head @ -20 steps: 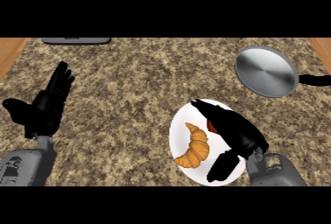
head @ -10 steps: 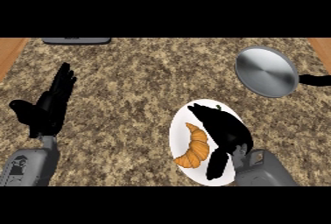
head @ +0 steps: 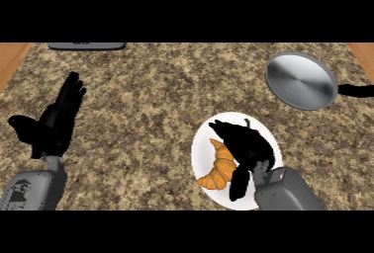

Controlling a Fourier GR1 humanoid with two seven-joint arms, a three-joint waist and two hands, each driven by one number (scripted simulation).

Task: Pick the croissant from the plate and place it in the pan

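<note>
Croissant (head: 217, 169): lying on the white plate (head: 206, 143), near right of the table (head: 161, 99); likely light, flaky, crushable.
Hold: thick middle.
Right hand (head: 245, 143): fingers curling beside it, not yet gripping.
Left hand (head: 55, 123): resting open.
Pan (head: 301, 80): waiting far right.

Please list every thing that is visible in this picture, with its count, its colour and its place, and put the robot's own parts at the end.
counter: one, speckled brown stone with wooden edges at both sides, fills the view
plate: one, white, lower right of centre
croissant: one, golden orange, on the plate's left part, partly under the right hand
small green thing: one, at the plate's far rim; cannot tell what it is
pan: one, grey metal with a black handle pointing right, upper right
grey object: one, at the far edge, upper left, cut off
left hand: black, open, fingers up, resting at the left
right hand: black, over the plate, beside the croissant
forearms: two, grey, lower edge
</note>
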